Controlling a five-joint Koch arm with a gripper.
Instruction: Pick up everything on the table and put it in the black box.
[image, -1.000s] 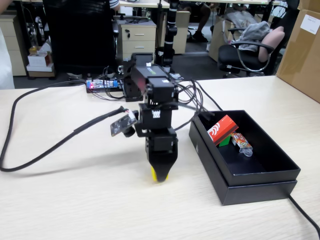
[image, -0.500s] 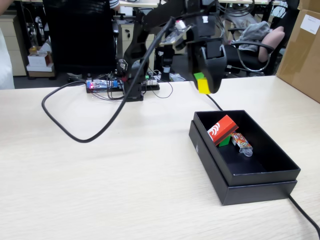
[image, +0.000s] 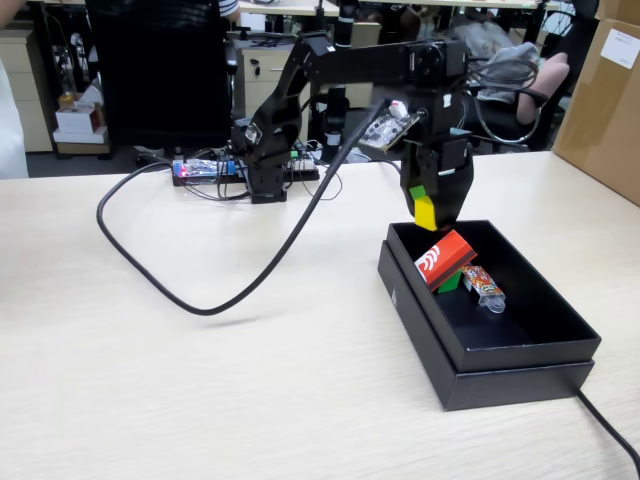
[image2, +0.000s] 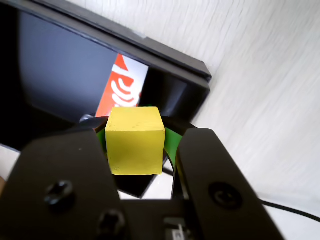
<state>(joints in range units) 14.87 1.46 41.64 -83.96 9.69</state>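
My gripper (image: 428, 212) is shut on the yellow cube (image: 426, 213) and holds it in the air above the far left corner of the black box (image: 560, 345). In the wrist view the yellow cube (image2: 135, 140) sits between the two green-lined jaws, with the box (image2: 165, 55) below. The red block with a white logo (image: 443, 257) lies tilted inside the box, propped on the green cube (image: 451, 283). The red block also shows in the wrist view (image2: 122, 86). The green cube is hidden in the wrist view.
A small orange-printed wrapped packet (image: 483, 286) lies in the box beside the red block. A thick black cable (image: 200, 300) loops over the table to the left. The arm's base (image: 262, 170) and a circuit board (image: 200, 169) stand at the back. A brown carton (image: 605, 95) stands far right.
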